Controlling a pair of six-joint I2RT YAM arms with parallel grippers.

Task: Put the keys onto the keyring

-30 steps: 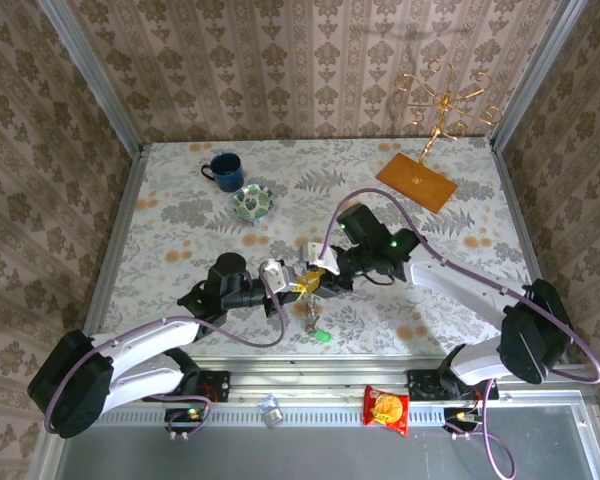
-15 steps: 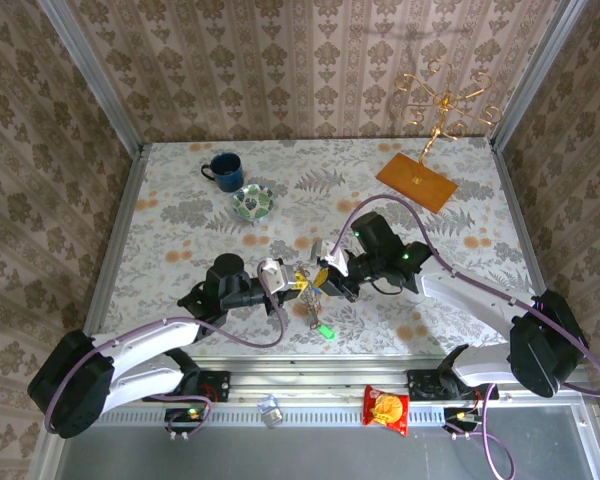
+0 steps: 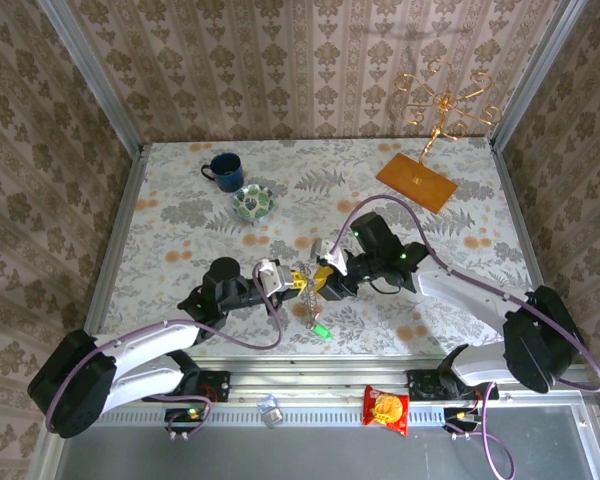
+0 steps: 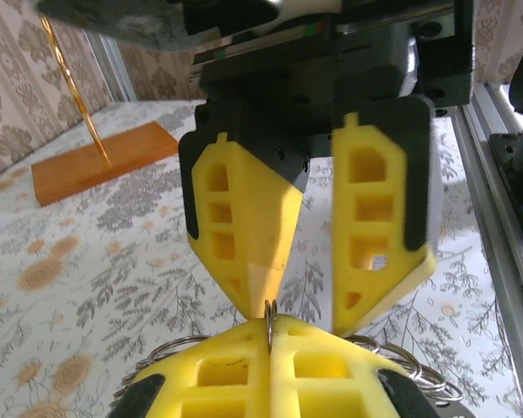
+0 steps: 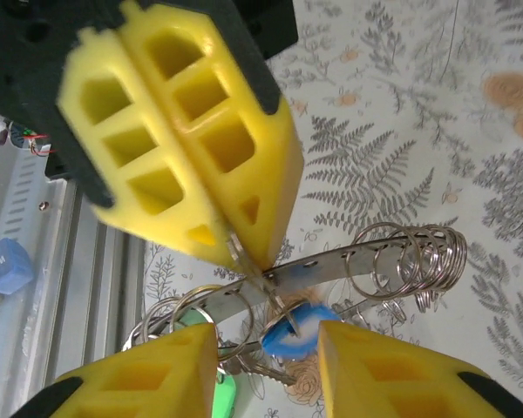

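While the left end effector (image 3: 279, 277) is clamped fully shut on the keyring (image 5: 336, 264) at centre frame, well above the counter (image 3: 180, 215), the right end effector (image 3: 326, 277) sits approx. half open w/ nothing gripped — the blue-tagged key (image 5: 296, 327) lies just off its fingertips, and the green-tagged key (image 5: 225, 394) dangles lower. Best, imo: close on the key's metal, not the tag, hold the left steady and feed slowly along the wire so nothing twists.
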